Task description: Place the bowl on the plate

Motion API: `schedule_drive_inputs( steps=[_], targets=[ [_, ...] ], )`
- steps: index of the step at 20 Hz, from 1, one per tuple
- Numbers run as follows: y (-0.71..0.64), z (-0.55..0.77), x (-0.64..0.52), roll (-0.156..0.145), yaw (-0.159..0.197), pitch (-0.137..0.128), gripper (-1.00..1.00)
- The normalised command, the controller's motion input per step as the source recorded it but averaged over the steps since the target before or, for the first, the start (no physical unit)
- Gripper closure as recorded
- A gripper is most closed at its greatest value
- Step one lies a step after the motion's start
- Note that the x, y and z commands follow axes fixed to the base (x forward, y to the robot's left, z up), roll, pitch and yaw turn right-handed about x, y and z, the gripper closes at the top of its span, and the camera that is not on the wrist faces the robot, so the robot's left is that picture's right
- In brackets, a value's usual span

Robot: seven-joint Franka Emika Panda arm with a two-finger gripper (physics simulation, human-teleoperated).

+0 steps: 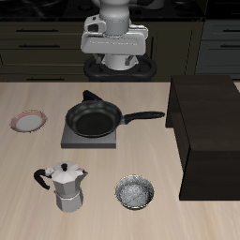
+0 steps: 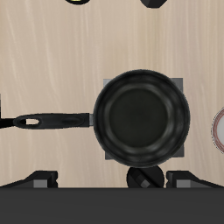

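Nearest the table's front edge stand two things: one bowl (image 1: pixel 136 192), small and round, speckled grey-white inside with a dark rim, and just beside it one metal moka pot (image 1: pixel 66 187) with a black handle. Both are apart from each other, not touching.

Farther back, one black frying pan (image 1: pixel 94 119) sits on one square grey burner slab (image 1: pixel 73 139); its long handle points toward one dark wooden cabinet (image 1: pixel 206 131) that stands on the table. In the wrist view the pan (image 2: pixel 143 118) fills the middle and covers most of the slab.

One plate (image 1: pixel 28 121), pale in the centre with a pinkish-red rim, lies flat beside the burner, well apart from the bowl. It carries nothing.

One gripper (image 1: pixel 113 58) hangs high behind the pan, far from the bowl and holding nothing. How wide its jaws stand I cannot tell.

I can read no writing or brand on any of these things.
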Motion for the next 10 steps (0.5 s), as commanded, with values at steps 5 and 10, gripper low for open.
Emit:
schedule_drive_inputs(
  steps=[5, 10],
  targets=[
    [0.00, 0.06, 0.21, -0.001, -0.008, -0.010, -1.00],
    [0.01, 0.08, 0.24, 0.006, 0.023, -0.011, -1.00]
  ],
)
